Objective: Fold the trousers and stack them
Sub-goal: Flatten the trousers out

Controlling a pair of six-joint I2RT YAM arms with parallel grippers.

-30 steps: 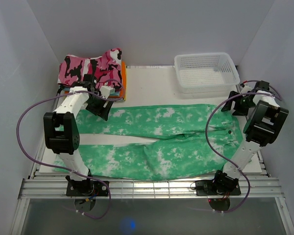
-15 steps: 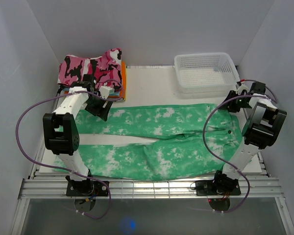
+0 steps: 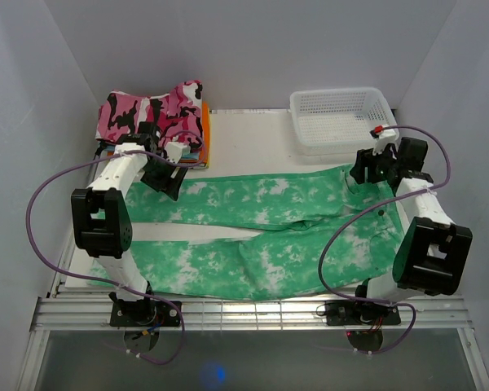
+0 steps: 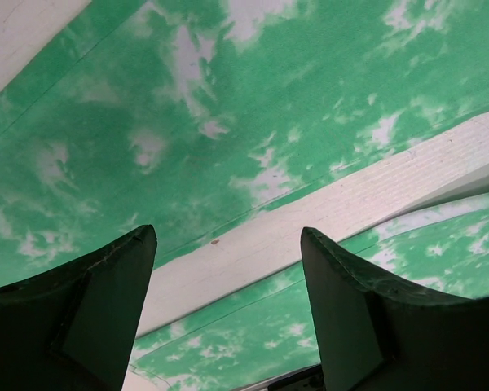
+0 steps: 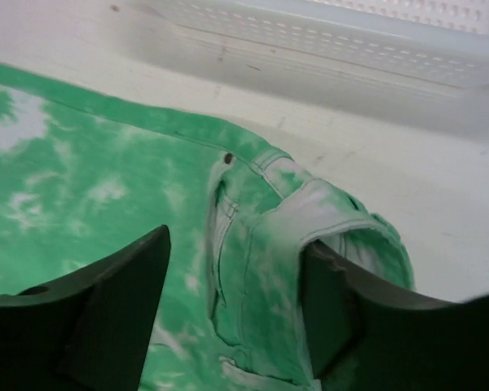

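Observation:
The mint green trousers (image 3: pixel 261 236) lie flat across the table with the waist at the right and the two legs running left. A strip of white table (image 4: pixel 326 212) shows between the legs. My left gripper (image 3: pixel 168 176) hovers open and empty over the left end of the far leg (image 4: pixel 187 98), as the left wrist view (image 4: pixel 228 244) also shows. My right gripper (image 3: pixel 363 169) is open at the far corner of the waist. In the right wrist view (image 5: pixel 236 244) the raised waistband corner (image 5: pixel 310 204) sits between the fingers and drapes over the right finger (image 5: pixel 350 318).
A white mesh basket (image 3: pixel 342 119) stands at the back right, just beyond the waist (image 5: pixel 350 32). A pink, black and white camouflage garment (image 3: pixel 151 110) lies on orange folded clothes (image 3: pixel 204 130) at the back left. Grey walls enclose the table on three sides.
My right arm has raised and turned its gripper near the far corner of the waist, moving it slightly to the left. My left arm has not moved.

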